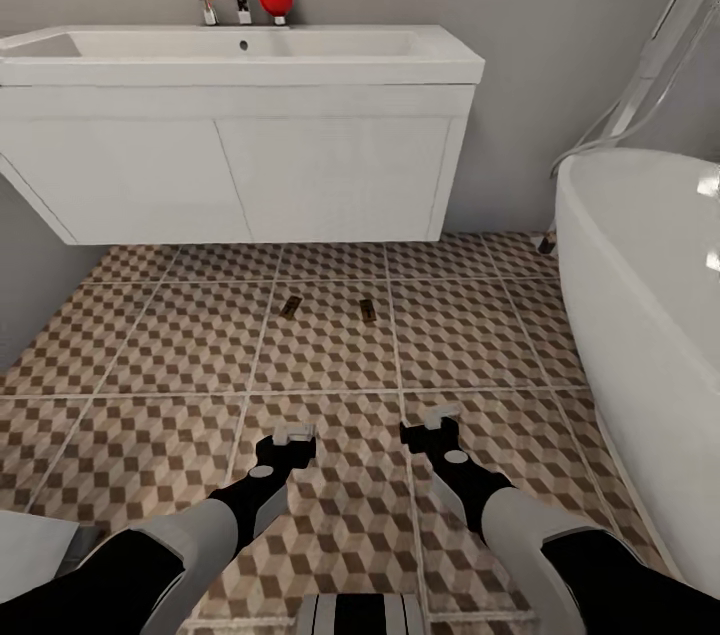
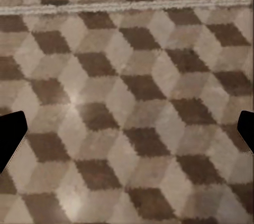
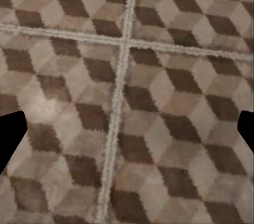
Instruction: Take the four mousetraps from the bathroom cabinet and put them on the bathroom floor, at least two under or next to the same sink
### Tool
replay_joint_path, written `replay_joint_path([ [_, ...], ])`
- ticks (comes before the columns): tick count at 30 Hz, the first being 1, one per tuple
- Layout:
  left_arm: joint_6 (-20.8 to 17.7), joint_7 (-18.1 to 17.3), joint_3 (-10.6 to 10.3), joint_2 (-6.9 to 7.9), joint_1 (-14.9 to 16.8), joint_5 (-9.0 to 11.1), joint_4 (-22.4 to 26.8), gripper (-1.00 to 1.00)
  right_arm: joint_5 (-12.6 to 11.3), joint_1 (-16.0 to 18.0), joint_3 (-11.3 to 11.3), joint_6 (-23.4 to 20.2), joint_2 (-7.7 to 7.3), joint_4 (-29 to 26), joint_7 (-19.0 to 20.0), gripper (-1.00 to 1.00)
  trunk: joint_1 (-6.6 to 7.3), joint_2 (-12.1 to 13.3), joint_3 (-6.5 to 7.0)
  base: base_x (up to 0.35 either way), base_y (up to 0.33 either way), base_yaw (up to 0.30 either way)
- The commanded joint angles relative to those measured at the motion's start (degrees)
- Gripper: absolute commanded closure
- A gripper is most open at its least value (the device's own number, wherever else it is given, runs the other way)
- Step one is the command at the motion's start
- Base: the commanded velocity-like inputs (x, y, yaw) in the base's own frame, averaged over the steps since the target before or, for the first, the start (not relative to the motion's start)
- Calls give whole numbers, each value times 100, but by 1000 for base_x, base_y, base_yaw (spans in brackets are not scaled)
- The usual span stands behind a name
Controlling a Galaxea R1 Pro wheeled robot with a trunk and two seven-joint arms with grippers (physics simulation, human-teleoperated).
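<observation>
The left gripper (image 1: pixel 294 436) hung low over the bathroom floor (image 1: pixel 150 345), and its two fingers were wide apart with nothing between them. In the left wrist view the dark fingertips (image 2: pixel 10 139) sat at the two far edges, with just tiles in the gap. The right gripper (image 1: pixel 432 425) hung beside it, also spread apart and holding nothing. Its wrist view showed tiles and a cross of pale grout lines (image 3: pixel 123 44).

Ahead of both grippers, further out on the floor, lay two mousetraps. One mousetrap (image 1: pixel 291 307) was out in front of the left gripper. The other mousetrap (image 1: pixel 367 310) was out in front of the right gripper. They were near each other but not touching. Both sat just in front of the white sink unit (image 1: pixel 240 165), close to its bottom edge.

So it looked like half the job was done. Two traps were down on the tiles next to the sink, which is likely enough for the sink rule. Two more traps probably had to be fetched from the cabinet and put on this same floor.
</observation>
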State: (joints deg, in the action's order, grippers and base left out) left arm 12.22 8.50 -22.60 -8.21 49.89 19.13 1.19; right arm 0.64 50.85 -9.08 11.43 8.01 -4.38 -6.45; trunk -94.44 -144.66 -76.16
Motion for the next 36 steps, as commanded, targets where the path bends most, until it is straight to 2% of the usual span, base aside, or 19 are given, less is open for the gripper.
replay_joint_path([
  [1, 17, 23, -47, -2, 3, 40, -5, -100, 6, 3, -40, 11, -10, 7, -35, -100, 3, 0, 19, 0, 0, 0],
  [10, 17, 28, -46, -2, 3, 50, -9, -100, 20, 3, -41, 9, -51, 7, -33, -100, 26, 12, 218, 0, 0, 0],
  [36, 17, 29, -43, 21, 1, 66, -90, -100, -2, 3, -41, 9, -32, 7, -39, -100, 93, 47, 794, 0, 0, 0],
])
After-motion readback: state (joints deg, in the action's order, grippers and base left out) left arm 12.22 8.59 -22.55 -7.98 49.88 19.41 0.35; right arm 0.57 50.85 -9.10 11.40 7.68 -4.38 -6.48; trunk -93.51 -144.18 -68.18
